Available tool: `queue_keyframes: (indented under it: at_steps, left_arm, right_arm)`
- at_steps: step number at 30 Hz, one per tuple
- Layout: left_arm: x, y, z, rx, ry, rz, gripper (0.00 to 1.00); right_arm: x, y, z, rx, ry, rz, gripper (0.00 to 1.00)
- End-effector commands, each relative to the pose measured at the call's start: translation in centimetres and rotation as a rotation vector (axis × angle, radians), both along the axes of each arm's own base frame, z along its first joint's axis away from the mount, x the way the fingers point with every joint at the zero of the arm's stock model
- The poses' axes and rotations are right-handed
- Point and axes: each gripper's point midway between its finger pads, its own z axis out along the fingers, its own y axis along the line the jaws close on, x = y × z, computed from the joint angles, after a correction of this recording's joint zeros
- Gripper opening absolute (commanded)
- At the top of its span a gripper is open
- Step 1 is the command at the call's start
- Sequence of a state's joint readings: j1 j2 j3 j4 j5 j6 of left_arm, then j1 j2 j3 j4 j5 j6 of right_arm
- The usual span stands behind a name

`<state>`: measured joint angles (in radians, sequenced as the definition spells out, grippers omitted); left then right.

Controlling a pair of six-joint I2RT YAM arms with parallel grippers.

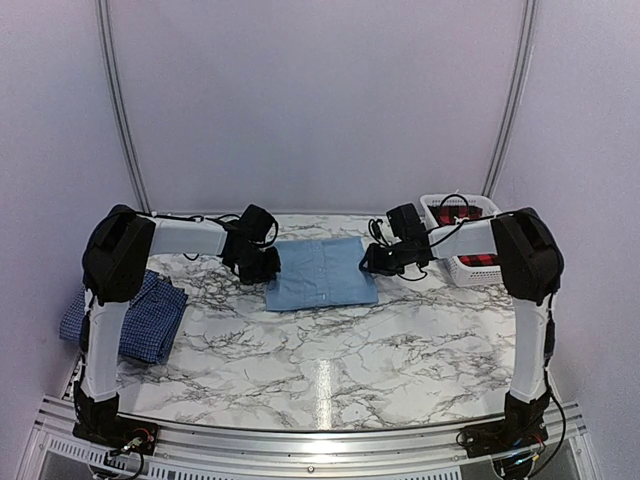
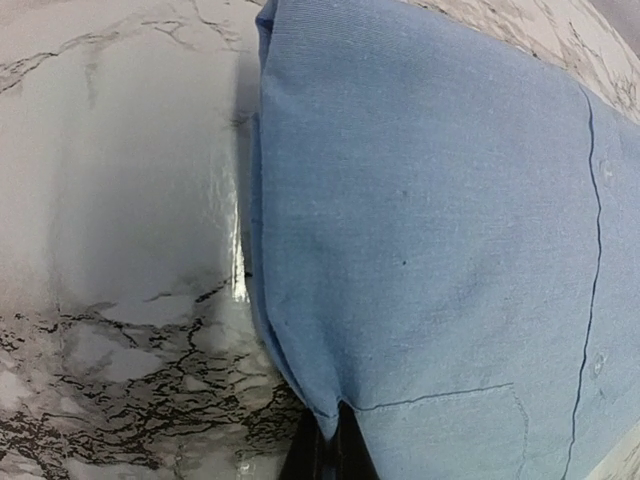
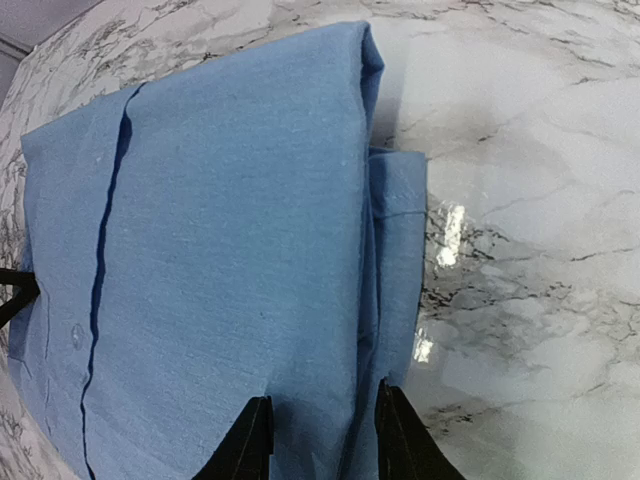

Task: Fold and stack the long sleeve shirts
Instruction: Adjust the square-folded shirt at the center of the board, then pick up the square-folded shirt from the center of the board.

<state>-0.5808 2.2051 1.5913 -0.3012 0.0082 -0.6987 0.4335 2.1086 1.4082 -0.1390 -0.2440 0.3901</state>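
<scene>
A white marble-patterned table (image 1: 330,360) with dark grey veins fills the space, its glossy top catching a streak of light near the middle. A light blue shirt (image 1: 320,272) lies folded into a flat rectangle at the far centre. A dark blue checked shirt (image 1: 150,315) lies rumpled at the left edge, partly hanging over it. A white slatted basket (image 1: 468,271) stands in the far right corner.

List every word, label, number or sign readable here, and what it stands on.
None: no text shows on the light blue shirt, the checked shirt, the white basket or the marble table in any view.
</scene>
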Motion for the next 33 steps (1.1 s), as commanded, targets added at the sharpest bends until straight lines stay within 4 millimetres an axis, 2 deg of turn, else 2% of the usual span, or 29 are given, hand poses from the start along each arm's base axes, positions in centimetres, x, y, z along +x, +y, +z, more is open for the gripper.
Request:
queue_keyframes:
  at_steps: [1,4,6,9,13,16,19,27,29,33]
  left_arm:
    - [-1.4,0.8,1.0,0.001,0.036,-0.037,0.00]
    - [-1.4,1.1,1.0,-0.012,0.043,-0.032,0.04]
    - [-1.5,1.3,0.8,-0.017,0.049,-0.029,0.07]
    - [-1.5,1.5,0.7,-0.021,0.049,-0.029,0.12]
    - [-1.4,1.6,0.7,-0.026,0.051,-0.030,0.13]
    - [-1.4,1.7,0.7,-0.026,0.051,-0.029,0.14]
    - [-1.4,1.7,0.8,-0.029,0.050,-0.029,0.19]
    - [-1.3,2.7,0.9,-0.036,0.051,-0.001,0.36]
    - [-1.2,2.7,0.8,-0.039,0.052,-0.004,0.40]
    - [-1.1,2.2,0.3,-0.053,0.062,-0.015,0.47]
  right_arm:
    - [-1.1,0.1,-0.1,-0.074,-0.007,-0.020,0.32]
    - [-1.4,0.5,-1.0,-0.099,0.007,-0.017,0.31]
    - [-1.5,0.4,-1.5,-0.110,0.020,-0.025,0.26]
    - [-1.4,-0.5,-1.8,-0.151,0.026,-0.057,0.21]
    - [-1.2,-1.6,-1.3,-0.175,0.011,-0.086,0.27]
    - [-1.2,-1.7,-0.9,-0.173,0.004,-0.087,0.32]
    - [-1.1,-1.5,-0.9,-0.165,0.003,-0.082,0.32]
    - [-0.9,-1.7,-1.9,-0.168,0.023,-0.086,0.04]
    - [-0.8,-2.1,-2.3,-0.172,0.033,-0.094,0.00]
    - [-0.9,-2.8,-2.8,-0.187,0.043,-0.108,0.00]
